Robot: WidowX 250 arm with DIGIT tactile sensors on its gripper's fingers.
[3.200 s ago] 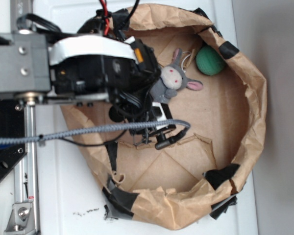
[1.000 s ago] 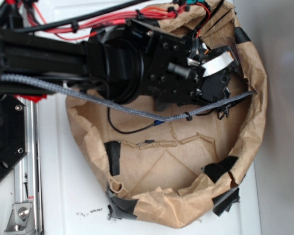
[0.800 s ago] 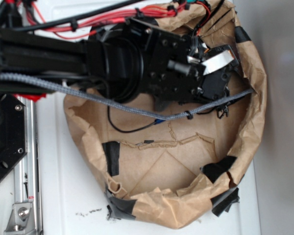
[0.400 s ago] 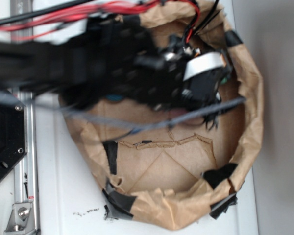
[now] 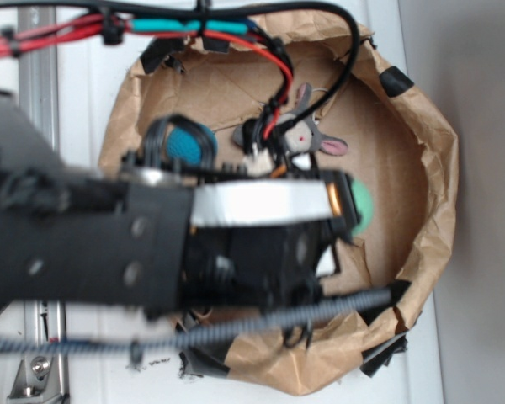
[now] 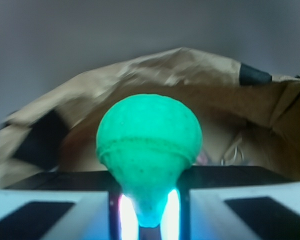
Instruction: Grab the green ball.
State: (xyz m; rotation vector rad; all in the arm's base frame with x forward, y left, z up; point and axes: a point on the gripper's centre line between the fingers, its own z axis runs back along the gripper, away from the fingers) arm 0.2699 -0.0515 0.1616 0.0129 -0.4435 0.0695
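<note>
My fingers (image 6: 145, 212) were clamped on the one round green ball (image 6: 148, 145), squeezed pear-shaped, inside the crumpled brown paper ring (image 5: 433, 168) holding one blue ball (image 5: 185, 145) and one plush bunny (image 5: 303, 130).

The green ball (image 6: 149, 145) has been taken from the back corner beside the plush toy (image 5: 301, 128) and is now pinched in the gripper (image 6: 149, 212), raised mid-bowl.

We see a bright green ball (image 6: 149, 145) against a tan brown paper wall (image 6: 190, 75) patched with black tape (image 5: 396, 82). The plush rabbit (image 5: 301, 133) is grey with pink ears, and the second ball (image 5: 183, 145) is blue-turquoise.
</note>
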